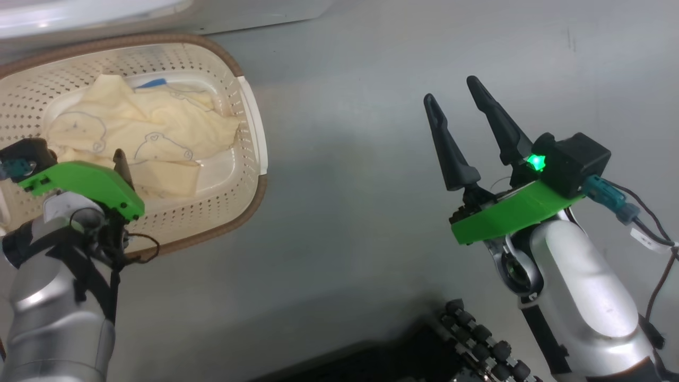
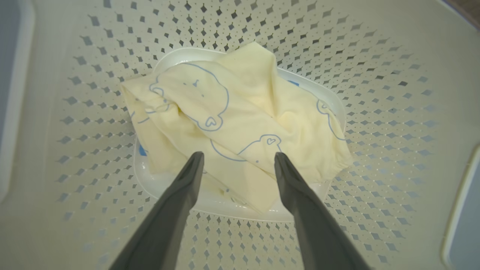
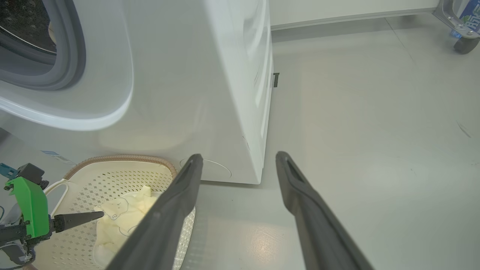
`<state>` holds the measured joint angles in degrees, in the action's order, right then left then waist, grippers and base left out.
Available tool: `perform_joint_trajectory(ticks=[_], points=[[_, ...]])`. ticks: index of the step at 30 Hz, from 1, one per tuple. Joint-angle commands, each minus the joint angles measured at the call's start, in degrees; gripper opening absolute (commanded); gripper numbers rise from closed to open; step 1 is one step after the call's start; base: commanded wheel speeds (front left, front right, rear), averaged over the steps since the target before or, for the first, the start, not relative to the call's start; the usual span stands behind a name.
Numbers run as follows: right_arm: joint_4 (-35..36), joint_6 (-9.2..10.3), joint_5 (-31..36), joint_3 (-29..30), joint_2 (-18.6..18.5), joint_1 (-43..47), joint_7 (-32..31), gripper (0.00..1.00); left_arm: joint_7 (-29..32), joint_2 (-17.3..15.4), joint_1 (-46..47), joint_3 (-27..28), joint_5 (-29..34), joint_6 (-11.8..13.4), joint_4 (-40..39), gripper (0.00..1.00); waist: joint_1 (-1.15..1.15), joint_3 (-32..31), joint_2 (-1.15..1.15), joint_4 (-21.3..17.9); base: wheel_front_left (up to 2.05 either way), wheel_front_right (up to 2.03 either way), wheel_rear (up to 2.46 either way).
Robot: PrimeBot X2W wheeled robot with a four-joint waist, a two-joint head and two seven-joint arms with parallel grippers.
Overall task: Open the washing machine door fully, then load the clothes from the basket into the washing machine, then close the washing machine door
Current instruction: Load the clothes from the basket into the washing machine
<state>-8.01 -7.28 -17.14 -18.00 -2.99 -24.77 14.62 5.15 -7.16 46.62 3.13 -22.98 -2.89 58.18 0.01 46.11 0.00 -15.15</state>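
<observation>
**Open left gripper over clothes in basket; right gripper empty above floor**

The white washing machine (image 3: 180,93) stands on the grey floor (image 1: 371,239). In the right wrist view its round opening sits at the upper left, where the grey rubber gasket (image 3: 71,48) rings the dark steel drum (image 3: 22,18).

The cream perforated basket (image 1: 241,180), with a brown rim and a white side handle, sits on the floor close to the machine's lower front, to the robot's left.

The pale-yellow clothes (image 1: 159,132), printed with thin blue outline animals, lie crumpled on the bottom of the basket. A bit of bright blue trim shows at their far edge.

The left gripper (image 2: 238,154) reaches down into the basket with its two dark fingers spread wide. Their tips are over the near edge of the clothes and no cloth is caught between them. Whether the tips touch the fabric cannot be told.

The right gripper (image 1: 451,89) is also released, its fingers apart and empty. It hangs above bare floor, well apart from the basket on the robot's right.
</observation>
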Motion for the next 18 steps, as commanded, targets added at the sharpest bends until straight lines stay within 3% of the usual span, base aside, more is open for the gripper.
perform_joint_trajectory(ticks=[1, 18], points=[[1.66, -0.21, -0.51, -1.03, 0.11, 0.47, 0.38, 1.00, 0.27, -2.09, -0.24, 1.17, -0.34, 0.56, -0.28, 1.00, -0.01, 1.17, 0.00, -0.54, 0.00, 0.00, 0.00], [2.63, -0.21, -1.97, -2.17, 0.11, -1.77, 0.38, 1.00, -0.07, -4.90, 6.26, 0.86, -1.01, 1.64, 3.72, 1.00, -0.01, 7.86, 0.00, -2.63, 0.00, 0.00, 0.00]])
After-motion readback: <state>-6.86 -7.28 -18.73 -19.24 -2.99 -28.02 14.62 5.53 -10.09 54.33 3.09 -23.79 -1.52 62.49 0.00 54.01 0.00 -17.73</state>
